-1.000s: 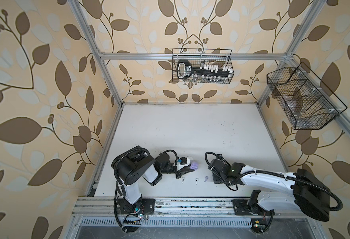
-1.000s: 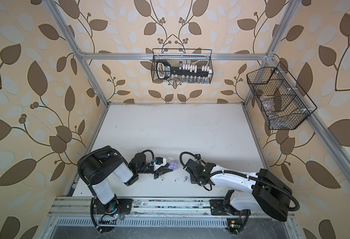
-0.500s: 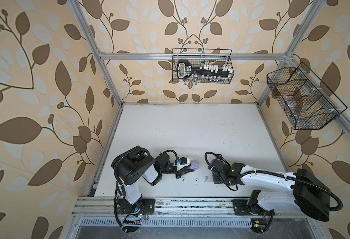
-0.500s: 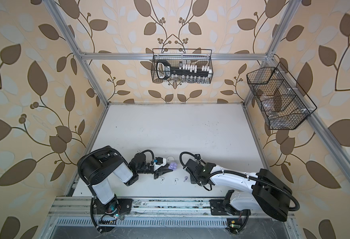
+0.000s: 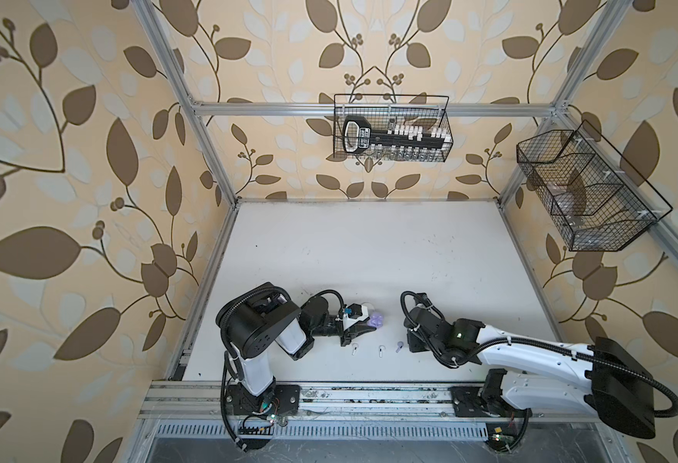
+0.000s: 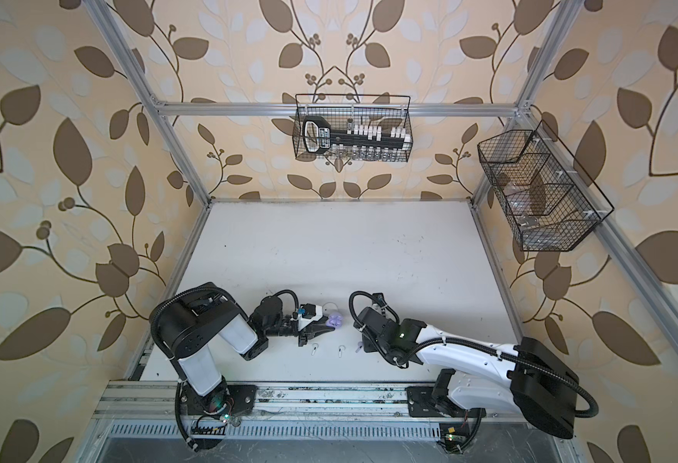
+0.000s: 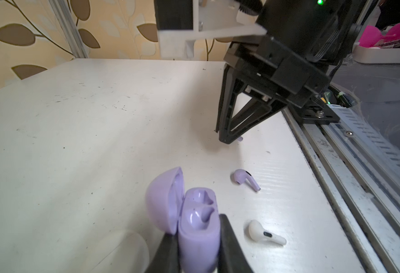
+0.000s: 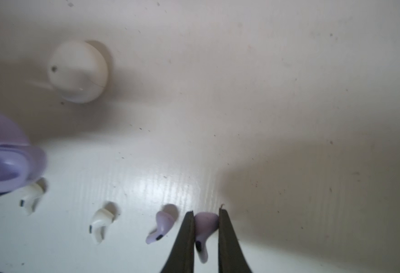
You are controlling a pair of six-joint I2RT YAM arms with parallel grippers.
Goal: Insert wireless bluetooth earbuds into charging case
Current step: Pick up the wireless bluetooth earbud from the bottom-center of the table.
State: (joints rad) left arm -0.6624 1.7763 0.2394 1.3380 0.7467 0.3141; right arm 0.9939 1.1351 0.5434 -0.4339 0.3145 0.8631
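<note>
My left gripper (image 7: 197,238) is shut on the lavender charging case (image 7: 199,227), which stands with its lid open and both wells empty; in a top view the case (image 5: 376,319) sits at the gripper's tip. My right gripper (image 8: 206,212) is shut on a lavender earbud (image 8: 206,224) low over the table, and the earbud's stem hangs down between the fingers. A second lavender earbud (image 8: 161,227) lies just beside it. Two white earbuds (image 8: 101,222) (image 8: 31,196) lie in a row toward the case. In a top view the right gripper (image 5: 407,344) is near the front edge.
A closed white round case (image 8: 77,71) rests on the table behind the lavender one. The aluminium rail (image 5: 369,395) runs along the front edge close to the earbuds. Two wire baskets (image 5: 391,128) (image 5: 586,192) hang on the back and right walls.
The right gripper's jaws have drawn in onto the lavender earbud. The right arm has risen a little and shifted sideways, and the left gripper still holds the case.
</note>
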